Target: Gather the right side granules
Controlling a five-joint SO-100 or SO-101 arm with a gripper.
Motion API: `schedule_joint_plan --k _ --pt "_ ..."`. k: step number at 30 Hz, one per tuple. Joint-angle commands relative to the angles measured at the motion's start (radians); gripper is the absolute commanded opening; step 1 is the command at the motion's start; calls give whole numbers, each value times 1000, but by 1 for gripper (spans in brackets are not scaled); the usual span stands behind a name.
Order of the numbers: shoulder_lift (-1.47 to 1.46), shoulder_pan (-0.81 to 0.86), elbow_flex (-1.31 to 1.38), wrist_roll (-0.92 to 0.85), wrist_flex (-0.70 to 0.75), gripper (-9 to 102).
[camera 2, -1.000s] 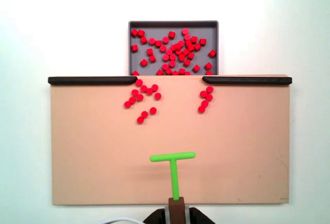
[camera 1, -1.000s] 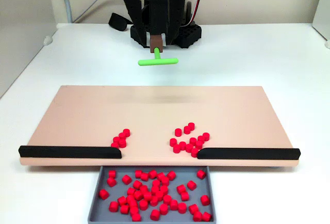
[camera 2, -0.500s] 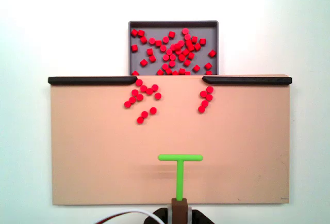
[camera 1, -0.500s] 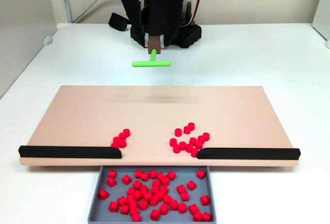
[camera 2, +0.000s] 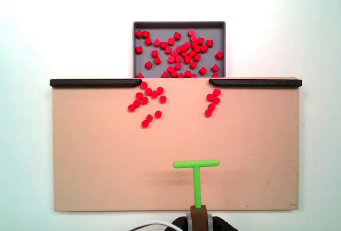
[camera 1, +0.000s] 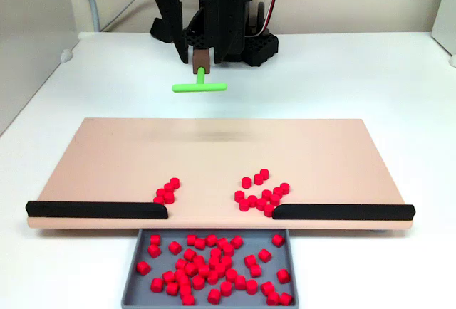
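Green T-tool held behind the right-side pellets

The hand (camera 2: 198, 216) clamps the green T-shaped tool (camera 2: 196, 173); the right side granules (camera 2: 212, 102) lie ahead, slightly rightward.

No legible text, label, brand, number or sign appears in either fixed view.
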State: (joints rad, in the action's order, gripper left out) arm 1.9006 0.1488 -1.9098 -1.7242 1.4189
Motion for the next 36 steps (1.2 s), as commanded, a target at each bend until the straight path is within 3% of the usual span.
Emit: schedule_joint_plan --k 1,11,20,29,36 --pt "-17 43 35 -101 -5 0" --pt "-201 230 192 -683 -9 0" --pt "-411 302 373 -1150 -9 0" --pt "-555 301 518 -1519 -9 0" --pt "-667 295 643 -1635 -9 0"
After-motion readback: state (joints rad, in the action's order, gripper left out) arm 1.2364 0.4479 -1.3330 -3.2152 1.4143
